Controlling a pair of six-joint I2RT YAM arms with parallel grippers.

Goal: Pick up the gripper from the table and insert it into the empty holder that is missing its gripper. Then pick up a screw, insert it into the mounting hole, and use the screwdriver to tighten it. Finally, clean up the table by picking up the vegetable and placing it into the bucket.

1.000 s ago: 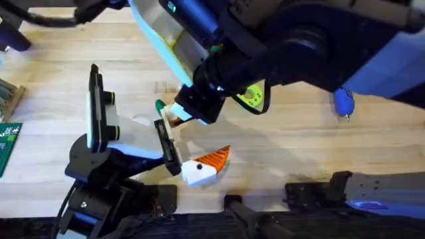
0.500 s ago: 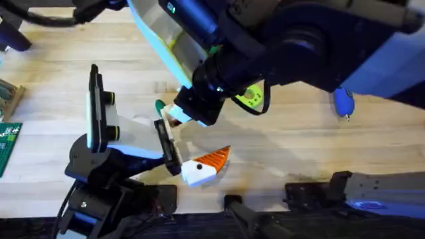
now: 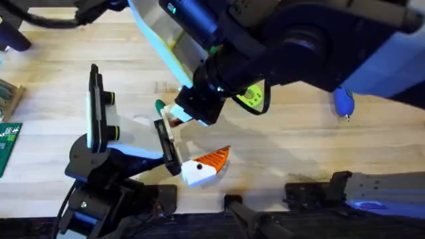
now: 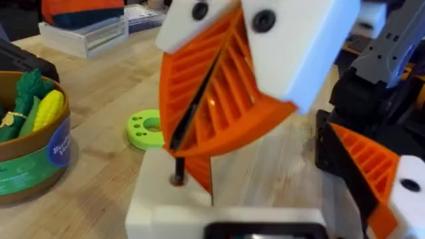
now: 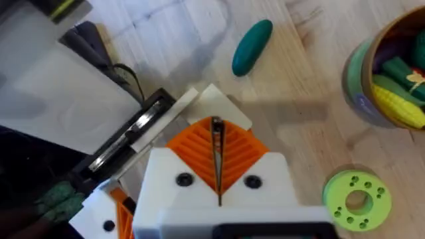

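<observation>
Right gripper [image 5: 218,156] over the table middle — jaws pinched shut.

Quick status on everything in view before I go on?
right gripper: shut on the screw, tip at the hole
gripper: at the holder bracket, seating unclear
vegetable: lying on the table, outside the bucket
bucket: upright, toys inside
screwdriver: lying on the table, unheld
</observation>
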